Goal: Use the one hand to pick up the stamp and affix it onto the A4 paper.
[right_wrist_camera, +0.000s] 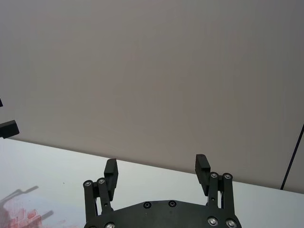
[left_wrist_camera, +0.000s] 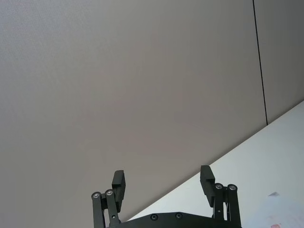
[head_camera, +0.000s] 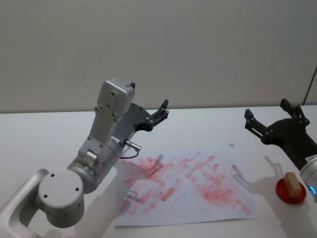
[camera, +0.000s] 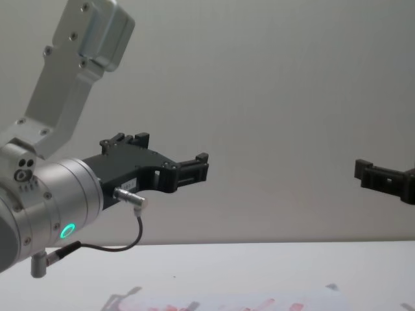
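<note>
White table (head_camera: 49, 134): right gripper (head_camera: 267, 112) spread, empty, near stamp (head_camera: 292, 183) on red pad (head_camera: 282, 195); left gripper (left_wrist_camera: 162, 175) likewise. Risk: off-centre grasp tips the stamp, smudging A4 paper (head_camera: 198, 210).

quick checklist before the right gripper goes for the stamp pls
1. Right gripper open and empty: ok, fingers apart with nothing between them.
2. Stamp free to grasp: ok, it stands uncovered on the red ink pad near the table's right edge.
3. Right gripper lined up over the stamp: not ok, it hangs raised and farther back.
4. A4 paper flat and ready: ok, it lies flat and already bears red marks.
5. Left gripper out of the way: ok, open and raised beyond the paper's far left corner.
6. Stamp face inked: cannot tell, it faces down.
</note>
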Action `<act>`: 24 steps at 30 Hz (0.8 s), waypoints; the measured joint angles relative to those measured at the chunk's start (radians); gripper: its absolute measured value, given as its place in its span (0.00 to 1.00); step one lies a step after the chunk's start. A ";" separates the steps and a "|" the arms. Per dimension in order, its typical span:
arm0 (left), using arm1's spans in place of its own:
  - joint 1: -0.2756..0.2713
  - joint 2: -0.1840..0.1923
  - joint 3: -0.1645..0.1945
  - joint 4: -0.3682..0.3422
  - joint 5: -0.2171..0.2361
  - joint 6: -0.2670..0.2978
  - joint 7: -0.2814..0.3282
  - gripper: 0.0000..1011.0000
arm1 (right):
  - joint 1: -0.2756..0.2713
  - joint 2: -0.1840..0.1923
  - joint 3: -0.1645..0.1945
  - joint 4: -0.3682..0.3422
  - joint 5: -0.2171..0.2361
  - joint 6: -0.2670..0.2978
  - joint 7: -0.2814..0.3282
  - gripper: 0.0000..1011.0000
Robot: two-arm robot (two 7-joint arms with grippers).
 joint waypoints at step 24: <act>0.000 0.000 0.000 0.000 0.000 0.000 0.000 0.99 | 0.000 0.000 0.000 0.000 0.000 0.000 0.000 0.99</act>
